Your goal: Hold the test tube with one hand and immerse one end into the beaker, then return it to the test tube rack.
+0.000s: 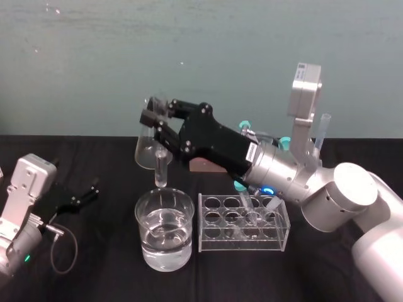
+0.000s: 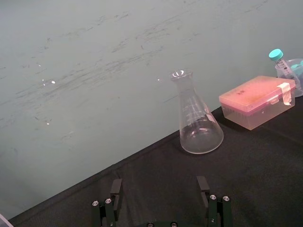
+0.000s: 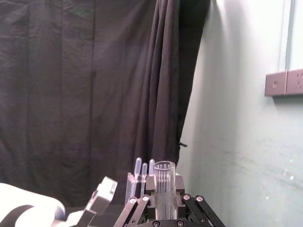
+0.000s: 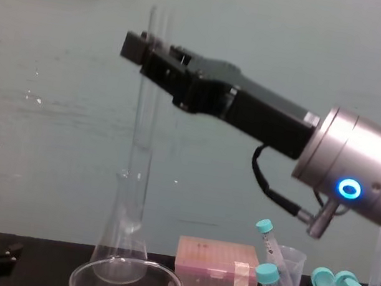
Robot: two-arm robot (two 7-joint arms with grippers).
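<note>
right hand tight around the upright test tube over the beaker, flask behind, rack alongside; left hand spread, idle

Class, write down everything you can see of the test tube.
The test tube is a long, slim, clear glass tube, open at the top, rounded at the bottom, seemingly empty. It hangs upright, clamped near its upper end by the right claw, its bottom above the beaker, not yet dipped.

The test tube and beaker are glossy clear glass (the test tube rack clear plastic); the table wears matt black cloth.
</note>
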